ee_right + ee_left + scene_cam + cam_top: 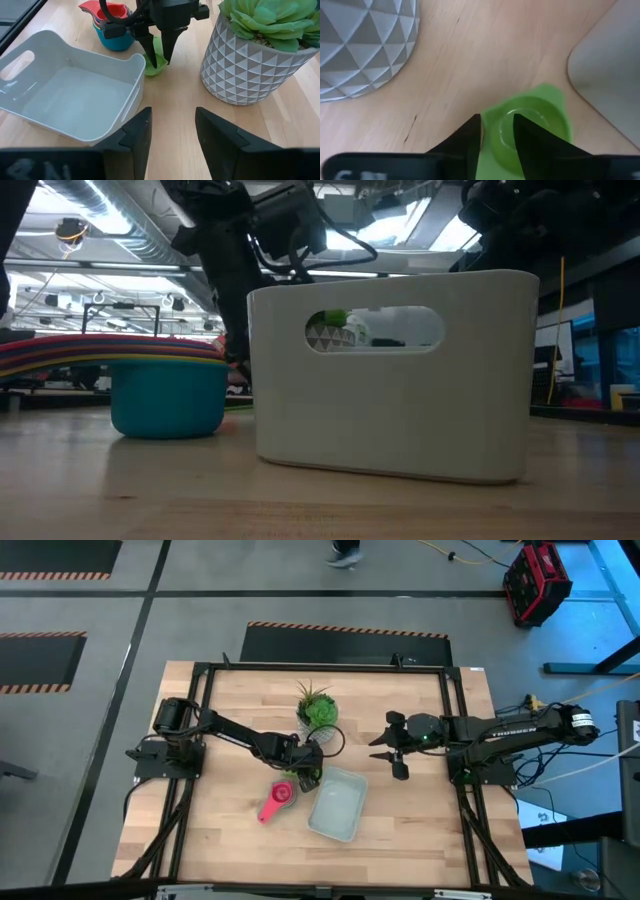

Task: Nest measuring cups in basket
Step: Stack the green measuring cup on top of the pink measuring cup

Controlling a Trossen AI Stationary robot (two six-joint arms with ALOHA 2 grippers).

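Both arms reach toward the middle.
The left tool (159, 55) points down, fingers narrowly parted; the right tool (397, 748) hovers, fingers apart.

- Green cup (532, 127): small, round, upright on the wood, its near rim between the left pincer's (159, 56) two fingertips, one inside the bowl, one outside.
- Stack of cups (112, 24): nested, teal lowest, red on top, handles fanned; just beyond the left pincer.
- Basket (70, 90): pale grey-blue, rounded corners, handle slots, upright; one corner just beside that pincer.
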